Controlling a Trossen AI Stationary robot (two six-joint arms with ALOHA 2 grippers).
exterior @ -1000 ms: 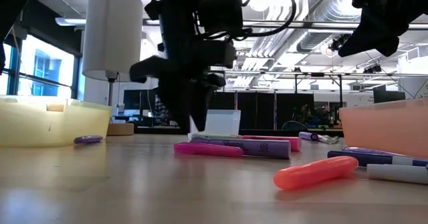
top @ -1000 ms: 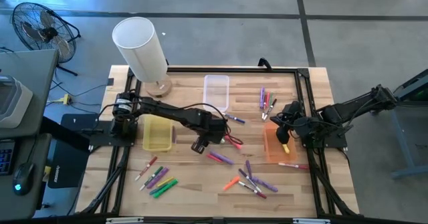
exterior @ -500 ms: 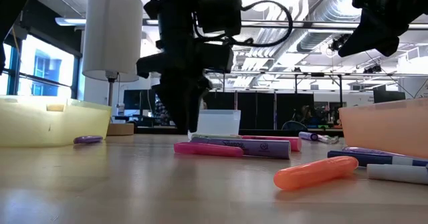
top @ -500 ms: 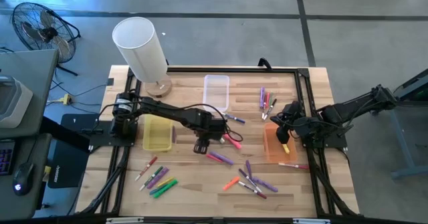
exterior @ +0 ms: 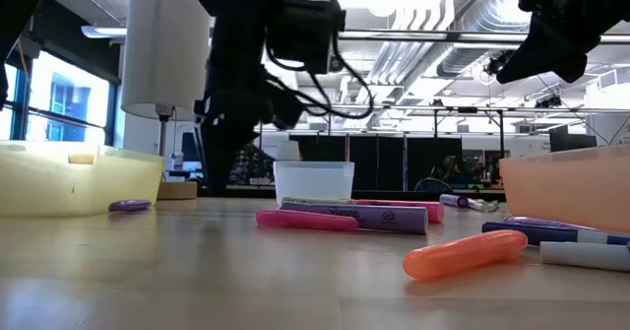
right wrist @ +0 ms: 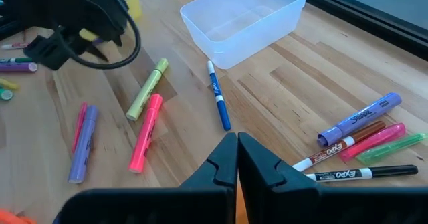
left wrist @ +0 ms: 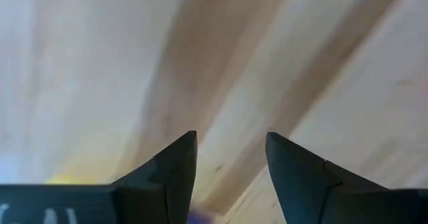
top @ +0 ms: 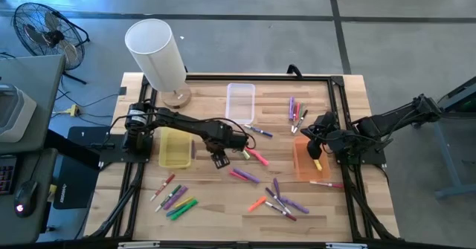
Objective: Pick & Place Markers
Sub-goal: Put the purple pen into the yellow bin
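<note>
Markers lie scattered on the wooden table: a pink one [top: 258, 157] and a yellow one [right wrist: 148, 89] near the middle, a group at the far right [top: 297, 111], others near the front [top: 277, 201] and front left [top: 175, 198]. My left gripper [top: 218, 162] points straight down over bare wood between the yellow bin [top: 175, 146] and the pink marker. It is open [left wrist: 231, 144], with nothing between its fingers. My right gripper [right wrist: 237, 150] is shut and empty. It hangs still above the orange bin [top: 306, 160].
A clear bin [top: 240, 100] stands at the far middle. A white lamp [top: 156, 54] rises at the far left corner. A blue pen [right wrist: 217, 93] lies near the clear bin. A purple marker [top: 194, 151] rests beside the yellow bin. Black rails run along the table's sides.
My left gripper has shifted a little toward the table's left edge, away from the pink marker, and has rolled about its downward-pointing axis. It has stayed open. The pink and yellow markers, which the arm partly covered before, now show more.
</note>
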